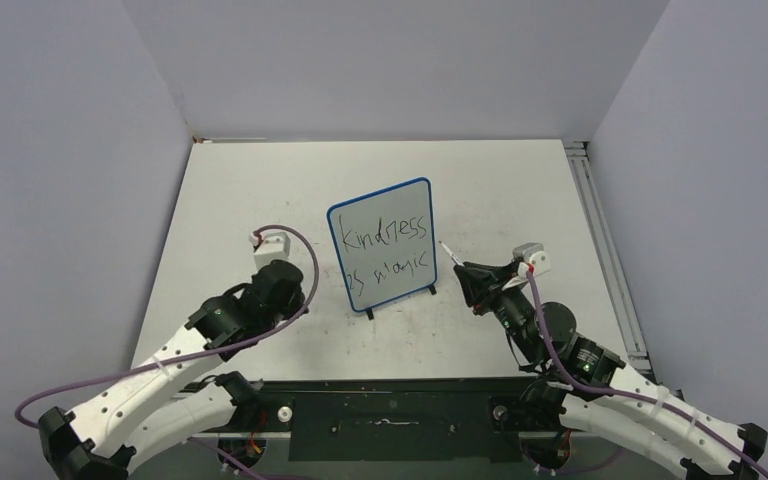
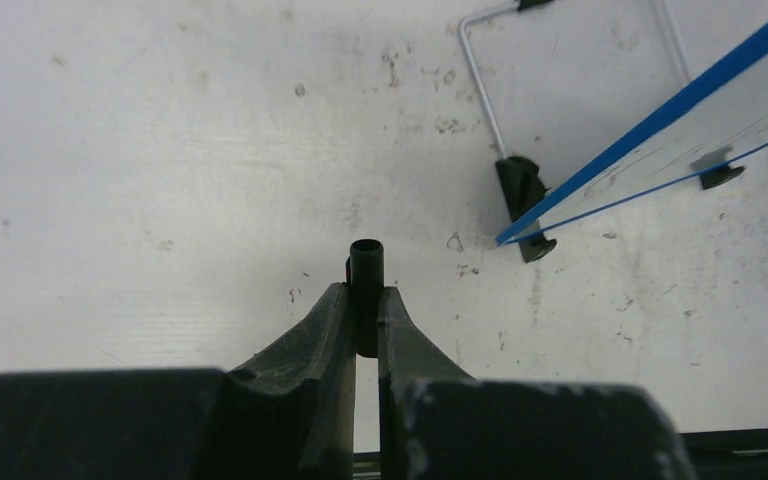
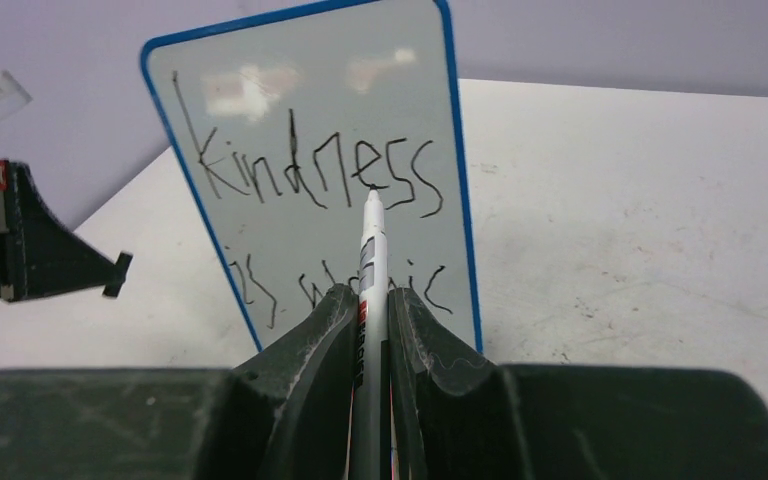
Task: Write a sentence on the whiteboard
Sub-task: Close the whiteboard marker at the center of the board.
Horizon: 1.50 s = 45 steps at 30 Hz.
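The whiteboard (image 1: pixel 415 215), blue-framed on two black feet, stands upright mid-table. On it the sentence (image 1: pixel 388 232) reads "Kindness is magic" in two black lines, also plain in the right wrist view, sentence (image 3: pixel 310 175). My right gripper (image 1: pixel 466 271) is just right of the board, shut on a grey-white marker (image 3: pixel 371 235) whose tip points at the lettering, slightly off the board. My left gripper (image 2: pixel 365 295) hangs over the table left of the board, shut on a small black marker cap (image 2: pixel 365 270). The board's blue edge (image 2: pixel 660 115) and a foot (image 2: pixel 522 190) lie to its right.
A wire stand (image 2: pixel 480 85) props the board from behind. The left arm's fingers (image 3: pixel 40 240) show at the left of the right wrist view. Grey walls close in the table on three sides, and a metal rail (image 1: pixel 600 230) runs along its right edge.
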{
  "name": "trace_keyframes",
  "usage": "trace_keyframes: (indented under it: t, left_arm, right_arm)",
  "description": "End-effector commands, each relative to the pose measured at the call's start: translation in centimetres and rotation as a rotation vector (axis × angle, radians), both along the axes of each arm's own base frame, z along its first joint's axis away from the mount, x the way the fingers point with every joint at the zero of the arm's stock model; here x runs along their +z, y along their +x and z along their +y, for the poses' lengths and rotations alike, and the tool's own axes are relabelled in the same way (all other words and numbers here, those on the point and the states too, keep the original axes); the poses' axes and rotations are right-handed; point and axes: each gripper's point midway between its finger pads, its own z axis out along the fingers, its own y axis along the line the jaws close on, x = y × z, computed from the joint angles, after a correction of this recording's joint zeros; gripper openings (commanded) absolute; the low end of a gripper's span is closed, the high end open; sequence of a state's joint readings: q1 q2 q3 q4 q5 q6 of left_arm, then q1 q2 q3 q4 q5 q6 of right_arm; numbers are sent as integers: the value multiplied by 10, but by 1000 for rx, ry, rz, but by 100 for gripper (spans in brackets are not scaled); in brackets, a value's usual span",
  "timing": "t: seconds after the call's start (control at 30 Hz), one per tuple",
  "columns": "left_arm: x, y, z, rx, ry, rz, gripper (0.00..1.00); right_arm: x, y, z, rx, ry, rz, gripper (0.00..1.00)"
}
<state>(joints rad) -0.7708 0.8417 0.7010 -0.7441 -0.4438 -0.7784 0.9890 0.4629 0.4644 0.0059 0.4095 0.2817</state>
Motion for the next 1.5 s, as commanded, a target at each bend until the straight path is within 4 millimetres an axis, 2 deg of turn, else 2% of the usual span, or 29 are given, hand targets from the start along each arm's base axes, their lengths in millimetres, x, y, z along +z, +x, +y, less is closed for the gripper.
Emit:
trace_keyframes:
  t: [0.0, 0.17, 0.27, 0.37, 0.47, 0.5, 0.63, 0.87, 1.1, 1.23, 1.47]
  left_arm:
    - [59, 8, 25, -24, 94, -160, 0]
    - [116, 22, 42, -110, 226, -381, 0]
    - [134, 28, 40, -187, 289, -471, 0]
    - [137, 26, 26, -316, 291, -543, 0]
    - [143, 10, -2, -533, 219, -641, 0]
    - [141, 1, -16, -620, 176, -662, 0]
    - [131, -31, -48, -843, 55, -684, 0]
    - [121, -68, -76, -1061, -69, -664, 0]
    - [110, -77, -95, -1146, -93, -625, 0]
    - [97, -82, -106, -1191, -90, -573, 0]
    - [90, -91, -114, -1245, -88, -555, 0]
  right_arm:
    - [19, -18, 24, 167, 1, 28, 7]
    - [35, -33, 59, 348, -27, 73, 5]
    - [39, -42, 80, 459, -72, 123, 5]
    - [31, -49, 100, 559, -138, 213, 5]
    - [33, -58, 113, 658, -171, 276, 5]
    - [35, -60, 115, 682, -172, 288, 5]
    - [48, -66, 117, 767, -161, 337, 5]
    - [62, -70, 107, 872, -174, 432, 5]
    - [58, -79, 114, 961, -190, 507, 5]
    - [49, -85, 117, 1009, -191, 541, 5]
    - [32, -90, 118, 1056, -207, 597, 5]
